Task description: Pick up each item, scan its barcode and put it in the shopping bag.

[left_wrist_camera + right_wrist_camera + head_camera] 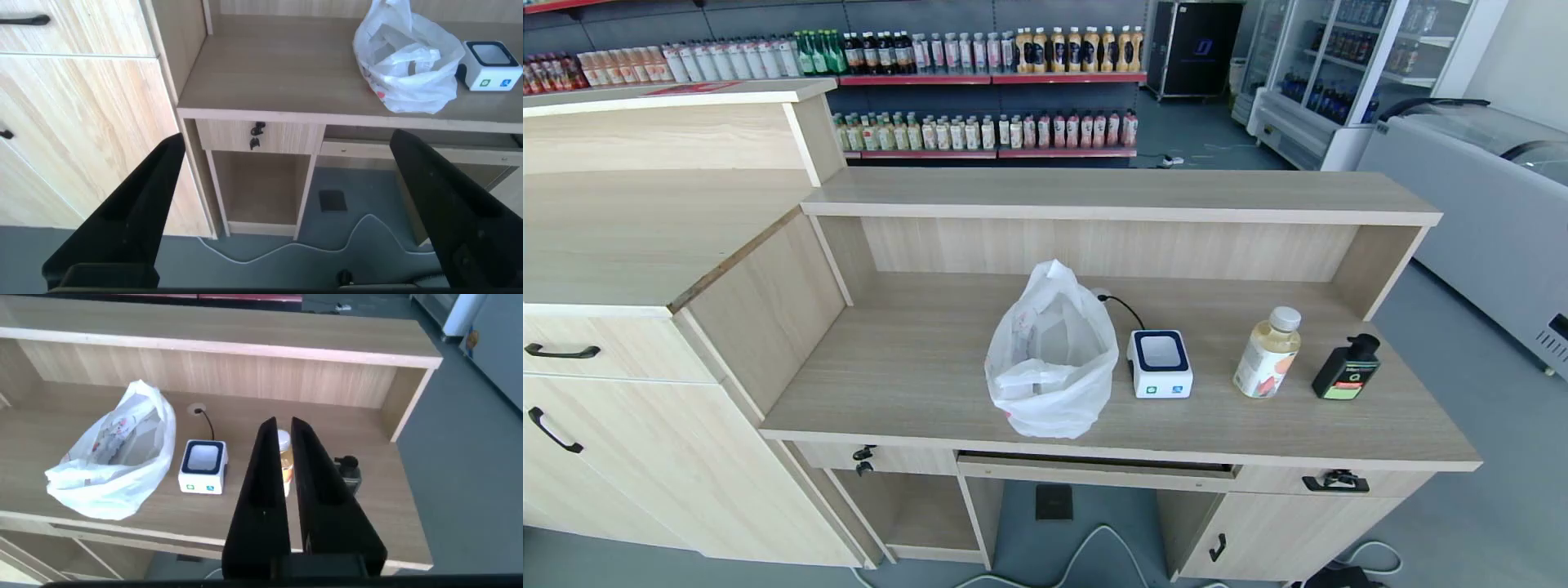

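Left gripper (286, 143) holds its jaws wide, right gripper (283, 423) narrow; on the desk (915, 384), shopping bag (1052, 359) stands just left of scanner (1160, 363).

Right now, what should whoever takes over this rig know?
Left gripper: open, empty, in front of the counter.
Right gripper: shut, empty, high in front of the counter's right part.
The shopping bag stands open, left of the scanner. The juice bottle and black bottle stand upright, right of the scanner.
Done: unclear what the bag holds.
Left: pick up, scan and bag both bottles.
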Robot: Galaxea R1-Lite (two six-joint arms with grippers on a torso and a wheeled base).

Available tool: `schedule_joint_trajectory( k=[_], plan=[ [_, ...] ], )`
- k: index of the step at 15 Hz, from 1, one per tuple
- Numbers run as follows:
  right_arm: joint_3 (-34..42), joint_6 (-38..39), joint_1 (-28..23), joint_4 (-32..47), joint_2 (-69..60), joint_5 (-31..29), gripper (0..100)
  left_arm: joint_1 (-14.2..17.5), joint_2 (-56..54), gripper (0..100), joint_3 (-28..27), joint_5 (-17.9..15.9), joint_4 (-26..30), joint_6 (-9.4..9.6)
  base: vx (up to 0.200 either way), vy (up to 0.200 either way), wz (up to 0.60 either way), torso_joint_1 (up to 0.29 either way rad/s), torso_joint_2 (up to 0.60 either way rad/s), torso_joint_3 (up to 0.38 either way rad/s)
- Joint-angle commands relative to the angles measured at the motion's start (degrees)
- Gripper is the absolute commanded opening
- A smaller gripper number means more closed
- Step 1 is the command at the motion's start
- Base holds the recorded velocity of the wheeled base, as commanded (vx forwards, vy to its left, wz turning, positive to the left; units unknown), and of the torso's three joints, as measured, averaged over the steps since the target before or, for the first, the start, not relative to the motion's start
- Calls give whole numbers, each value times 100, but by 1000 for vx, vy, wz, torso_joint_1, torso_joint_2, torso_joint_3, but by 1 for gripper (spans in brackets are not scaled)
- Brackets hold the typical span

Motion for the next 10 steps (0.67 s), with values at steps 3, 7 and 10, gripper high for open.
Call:
schedule_joint_trajectory(
  k=[3, 7, 10],
  plan=[
    [705, -162, -748, -2407, 3198, 445, 100, 0, 0, 100, 1, 0, -1, -9, 0, 0, 0, 0, 0, 0],
    [722, 32, -774, -3532, 4894, 858, 100, 0, 0, 100, 1, 0, -1, -9, 0, 0, 0, 0, 0, 0],
    [696, -56, -774, -4227, 5879, 893, 100, 0, 9, 100, 1, 0, -1, -9, 0, 0, 0, 0, 0, 0]
  ],
)
